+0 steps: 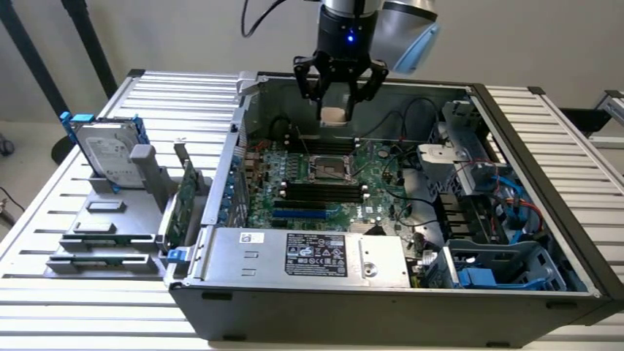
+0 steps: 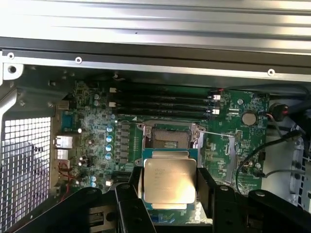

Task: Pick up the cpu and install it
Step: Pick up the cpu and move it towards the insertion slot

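The claw [image 1: 340, 96] is hanging over the open computer case [image 1: 546, 241], which is lying on its side on the slatted metal surface [image 1: 58, 219]. Its two black fingers [image 2: 137, 180] are pressing against opposite edges of the cpu [image 2: 169, 181], so the claw is clamped on the chip and is holding it in the air, with its pale metal top facing the wrist camera. In the exterior view the cpu [image 1: 335, 114] is showing as a small pale block just under the fingertips, above the far part of the case and clear of the green motherboard [image 1: 385, 183].

The socket [image 1: 329, 167] is sitting near the middle of the motherboard, a dark square inside a metal frame. In the wrist view the socket [image 2: 169, 138] is showing just past one edge of the held chip with its dark centre uncovered; the chip is not touching it. A row of black memory slots [image 2: 163, 104] is running along the socket's other side, and a round coin battery [image 2: 249, 118] is sitting near one end of them.

A silver power supply [image 1: 307, 252] with a dark label is filling the near edge of the case. Blue cables [image 1: 512, 197] are looping through the drive bays on the exterior view's right. On the exterior view's left, well apart from the claw, a hard drive [image 1: 107, 150] with blue rails is leaning in a grey holder [image 1: 102, 234], and a green card [image 1: 183, 201] is standing upright between the holder and the case wall.
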Robot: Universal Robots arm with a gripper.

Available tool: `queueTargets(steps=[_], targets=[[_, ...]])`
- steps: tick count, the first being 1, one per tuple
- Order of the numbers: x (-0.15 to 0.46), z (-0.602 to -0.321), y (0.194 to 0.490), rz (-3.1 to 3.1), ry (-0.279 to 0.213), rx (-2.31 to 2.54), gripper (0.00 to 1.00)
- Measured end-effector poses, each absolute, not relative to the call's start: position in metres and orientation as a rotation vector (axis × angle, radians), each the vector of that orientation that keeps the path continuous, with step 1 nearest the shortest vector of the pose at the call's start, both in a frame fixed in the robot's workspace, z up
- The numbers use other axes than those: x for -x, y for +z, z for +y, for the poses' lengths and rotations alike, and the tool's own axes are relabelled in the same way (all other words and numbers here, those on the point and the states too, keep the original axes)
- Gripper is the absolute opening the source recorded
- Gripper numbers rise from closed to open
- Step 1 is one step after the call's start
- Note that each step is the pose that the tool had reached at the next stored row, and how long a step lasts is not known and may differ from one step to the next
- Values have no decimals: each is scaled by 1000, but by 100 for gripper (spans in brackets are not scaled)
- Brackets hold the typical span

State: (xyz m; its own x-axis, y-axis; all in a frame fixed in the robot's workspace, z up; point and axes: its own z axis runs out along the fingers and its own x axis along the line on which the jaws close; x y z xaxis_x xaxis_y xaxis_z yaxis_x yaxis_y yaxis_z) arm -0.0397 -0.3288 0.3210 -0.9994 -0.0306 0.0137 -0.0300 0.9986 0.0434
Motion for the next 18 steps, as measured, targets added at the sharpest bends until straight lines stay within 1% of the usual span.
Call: queueTargets(steps=[14, 18], targets=[[37, -326, 296, -3127, -68, -27, 54], [37, -326, 295, -3127, -67, -26, 54]])
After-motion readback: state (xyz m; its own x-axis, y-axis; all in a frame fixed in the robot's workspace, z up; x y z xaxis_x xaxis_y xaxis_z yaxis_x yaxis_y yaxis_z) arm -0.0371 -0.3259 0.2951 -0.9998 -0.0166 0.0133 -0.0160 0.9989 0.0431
